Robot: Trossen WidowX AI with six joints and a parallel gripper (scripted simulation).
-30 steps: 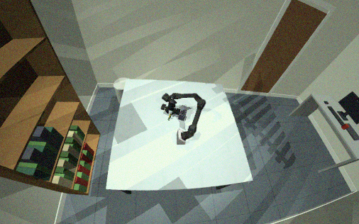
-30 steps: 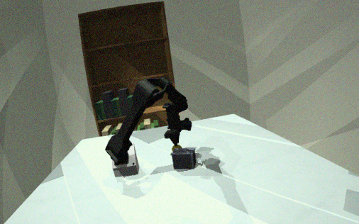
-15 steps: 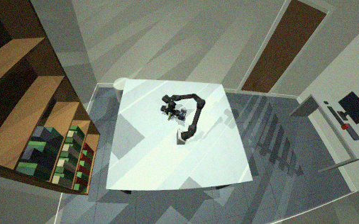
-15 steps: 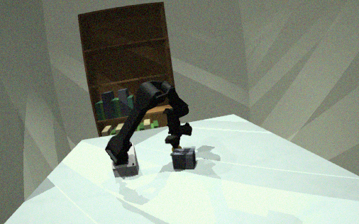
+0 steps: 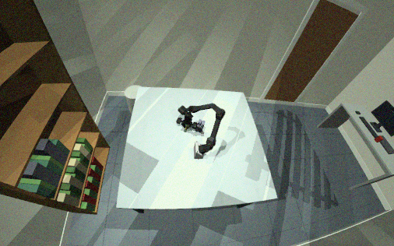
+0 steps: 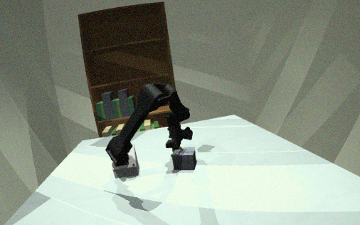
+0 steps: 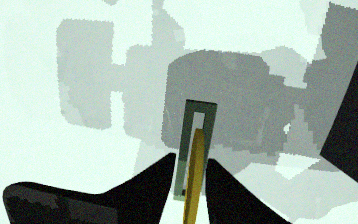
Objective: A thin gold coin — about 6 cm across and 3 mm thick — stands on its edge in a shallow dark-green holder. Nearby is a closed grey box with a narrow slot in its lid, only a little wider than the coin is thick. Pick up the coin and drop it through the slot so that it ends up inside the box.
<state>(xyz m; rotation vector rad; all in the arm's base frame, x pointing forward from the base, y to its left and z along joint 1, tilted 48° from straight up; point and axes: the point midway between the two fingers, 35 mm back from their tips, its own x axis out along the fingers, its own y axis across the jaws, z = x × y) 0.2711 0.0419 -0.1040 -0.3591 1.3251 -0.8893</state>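
— Two fingers, and how do they stand?

— Narrow, one at each side of the coin (image 7: 196, 170). The right one seems to touch its face. At the left one a thin strip of the holder (image 7: 200, 107) shows between, so I cannot tell if the grip is already firm.

— Where is the coin exactly?

— It stands on its edge in the holder, directly between the fingertips. Its long line runs forward along the holder, and its flat faces look toward the two fingers. I judge that the lift should go straight up, along this plane.

— And the box?

— The box (image 7: 355, 110) is near, at the right side in the wrist view, on the bench (image 6: 265, 178).

— How many things?

— One coin, one holder, one box, one arm.
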